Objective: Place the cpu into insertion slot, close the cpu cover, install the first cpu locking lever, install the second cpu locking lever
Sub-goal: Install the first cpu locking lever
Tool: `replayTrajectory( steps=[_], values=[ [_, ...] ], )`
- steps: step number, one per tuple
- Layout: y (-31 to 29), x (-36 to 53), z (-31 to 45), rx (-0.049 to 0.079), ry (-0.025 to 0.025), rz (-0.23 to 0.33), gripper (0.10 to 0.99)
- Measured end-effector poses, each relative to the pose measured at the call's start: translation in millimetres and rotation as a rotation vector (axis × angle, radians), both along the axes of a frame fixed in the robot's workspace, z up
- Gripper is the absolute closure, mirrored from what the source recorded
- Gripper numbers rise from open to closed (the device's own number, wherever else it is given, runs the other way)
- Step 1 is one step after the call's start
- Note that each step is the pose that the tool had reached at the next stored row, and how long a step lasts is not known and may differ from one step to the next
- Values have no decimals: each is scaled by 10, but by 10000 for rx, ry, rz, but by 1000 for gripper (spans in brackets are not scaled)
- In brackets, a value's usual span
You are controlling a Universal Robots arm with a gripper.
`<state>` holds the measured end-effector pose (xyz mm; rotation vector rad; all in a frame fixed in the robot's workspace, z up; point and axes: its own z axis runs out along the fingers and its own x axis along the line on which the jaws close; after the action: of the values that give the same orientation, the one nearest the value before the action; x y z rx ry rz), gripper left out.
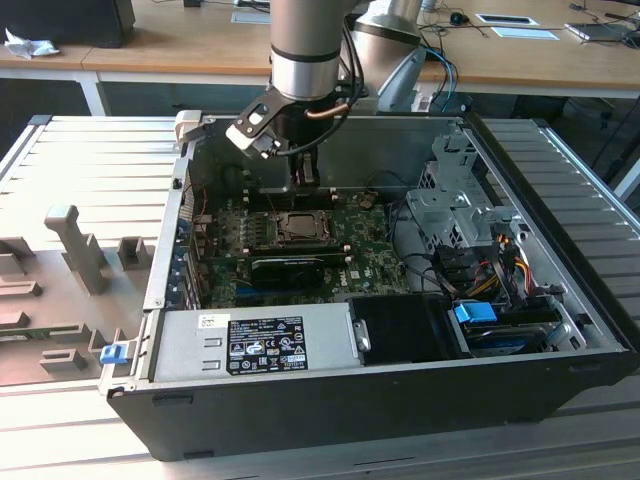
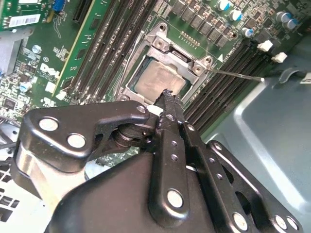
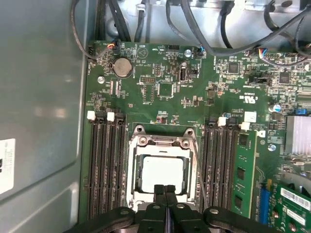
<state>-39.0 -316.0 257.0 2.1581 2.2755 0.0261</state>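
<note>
The cpu (image 3: 163, 172) lies flat in the insertion slot (image 1: 300, 228) on the green motherboard, a pale square in both wrist views (image 2: 156, 79). The cpu cover (image 3: 163, 141), a silver frame (image 2: 187, 59), lies down around it, and the chip shows through its window. My gripper (image 3: 165, 190) hangs just above the socket's edge, fingers pressed together with nothing between them; its tip (image 2: 167, 93) is at the cover's rim. A thin metal locking lever (image 2: 238, 75) sticks out sideways from the socket. In the exterior view the gripper (image 1: 305, 182) hovers right over the socket.
Memory slots (image 3: 104, 165) flank the socket on both sides. A long black card (image 1: 290, 265) lies in front of the socket. Case walls (image 1: 165, 250), the drive cage (image 1: 450, 210), the power supply (image 1: 250, 345) and cable bundles (image 1: 500, 265) hem in the board.
</note>
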Motion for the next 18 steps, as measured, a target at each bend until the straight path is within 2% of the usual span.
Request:
replayTrajectory(
  steps=[3, 5, 9, 11, 15, 18],
  values=[
    [0, 0, 90, -1, 2, 0, 980],
    [0, 0, 204, -3, 4, 0, 980],
    [0, 0, 311, -7, 8, 0, 980],
    [0, 0, 316, -6, 11, 80, 980],
    [0, 0, 317, -11, 13, 1198, 980],
    [0, 0, 317, -15, 13, 1740, 980]
  ],
)
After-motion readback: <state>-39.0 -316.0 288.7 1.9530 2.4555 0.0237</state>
